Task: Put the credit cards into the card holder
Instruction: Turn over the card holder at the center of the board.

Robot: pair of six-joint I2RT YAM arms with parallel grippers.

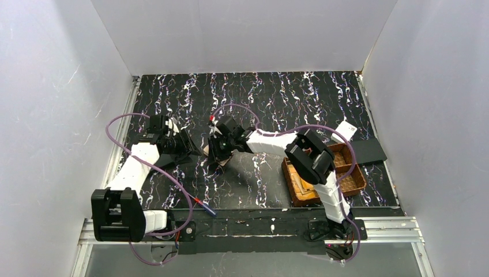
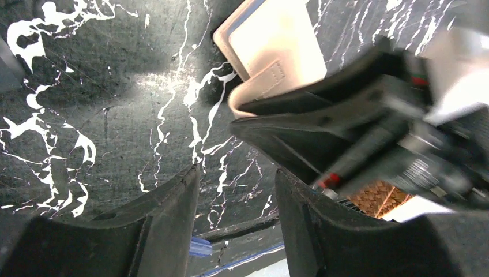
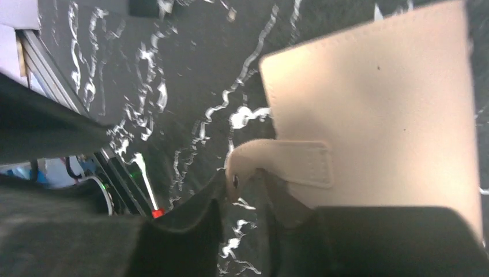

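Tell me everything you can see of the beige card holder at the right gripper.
The card holder is a flat beige rectangle, leather-like. A stitched strap crosses its edge, ending in a rounded tip with a small dark stud. That tip sits at the right gripper's narrowly parted jaws; whether they grip it is unclear. It lies over the black marbled mat, mid-table; a thin blue line edges one side.

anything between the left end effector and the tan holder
Partly. The right end effector sits at the holder's strap, on the side facing the left end effector. Beside it there is only bare mat.
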